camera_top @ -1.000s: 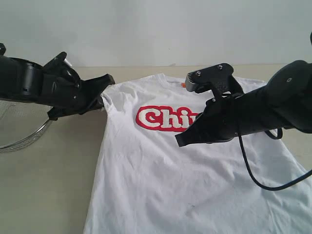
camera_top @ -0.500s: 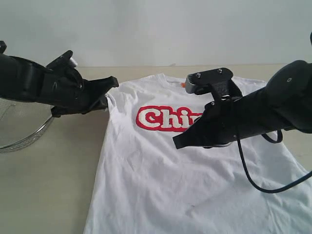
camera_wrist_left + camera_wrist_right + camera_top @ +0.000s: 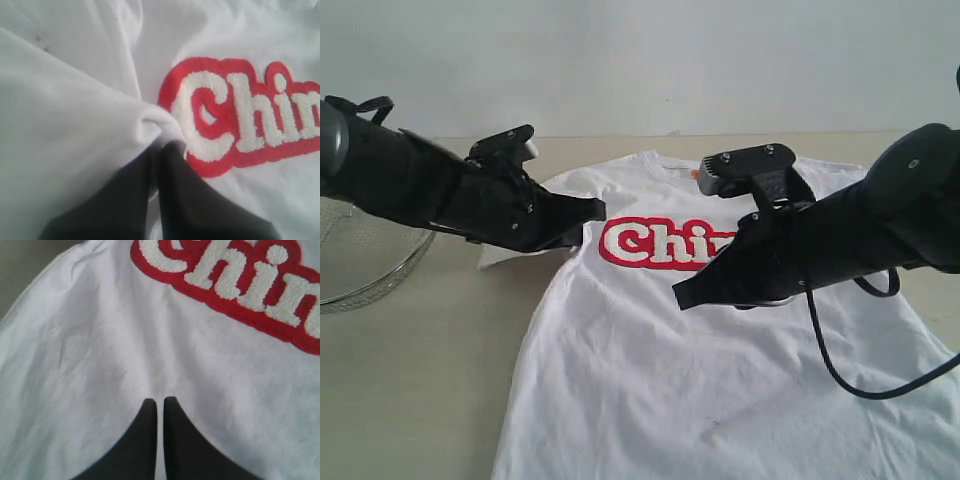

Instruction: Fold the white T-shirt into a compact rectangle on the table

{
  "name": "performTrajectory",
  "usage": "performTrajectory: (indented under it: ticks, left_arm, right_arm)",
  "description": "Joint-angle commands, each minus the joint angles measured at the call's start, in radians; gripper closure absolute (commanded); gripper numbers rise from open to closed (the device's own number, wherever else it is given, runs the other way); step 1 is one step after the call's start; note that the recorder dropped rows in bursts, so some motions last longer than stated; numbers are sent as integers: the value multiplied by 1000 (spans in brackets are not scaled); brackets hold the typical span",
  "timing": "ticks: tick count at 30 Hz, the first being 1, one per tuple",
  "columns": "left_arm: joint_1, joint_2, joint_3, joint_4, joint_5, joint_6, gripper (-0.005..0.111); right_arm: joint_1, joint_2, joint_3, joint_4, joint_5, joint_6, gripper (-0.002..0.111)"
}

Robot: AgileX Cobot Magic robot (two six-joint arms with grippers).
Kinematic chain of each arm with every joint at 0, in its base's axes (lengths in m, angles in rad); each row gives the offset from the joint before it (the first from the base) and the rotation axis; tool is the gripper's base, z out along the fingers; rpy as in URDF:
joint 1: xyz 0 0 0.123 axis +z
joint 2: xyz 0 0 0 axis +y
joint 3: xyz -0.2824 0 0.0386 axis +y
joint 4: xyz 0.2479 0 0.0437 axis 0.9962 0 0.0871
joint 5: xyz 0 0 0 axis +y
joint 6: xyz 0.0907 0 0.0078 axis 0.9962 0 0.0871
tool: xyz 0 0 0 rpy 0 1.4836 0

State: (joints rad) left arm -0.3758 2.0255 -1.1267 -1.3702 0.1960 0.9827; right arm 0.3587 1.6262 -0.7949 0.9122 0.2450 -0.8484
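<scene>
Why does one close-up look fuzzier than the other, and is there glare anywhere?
Exterior view: soft, even light, no glare on the white cotton T-shirt with red lettering. Left wrist view: hazy, the black left fingers and bunched cloth blurred. Right wrist view: sharper, the lettering's texture and black right fingers crisp.

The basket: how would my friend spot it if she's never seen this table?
Find the wide beige table with the white T-shirt spread on it. Go to the far left of the exterior view, beside the left arm. The basket is round, silvery wire mesh, only partly in view, unlike the soft white cloth and the black arm.
</scene>
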Motion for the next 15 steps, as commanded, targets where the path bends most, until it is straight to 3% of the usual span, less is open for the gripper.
performTrajectory:
  ticks: [1,5,8,13,15]
  left_arm:
    - [-23,21,-26,7,19,5,102]
    - [-23,37,-24,45,24,-17,101]
    - [-23,40,-24,124,50,-68,88]
    - [-23,40,-24,262,97,-162,27]
    - [-17,38,-26,314,167,-176,9]
  right_arm:
    - [0,-9,7,-1,9,5,108]
    - [0,-9,7,-1,14,2,108]
    - [0,-9,7,-1,12,-15,108]
    - [0,-9,7,-1,7,-17,108]
    - [0,-9,7,-1,0,-17,108]
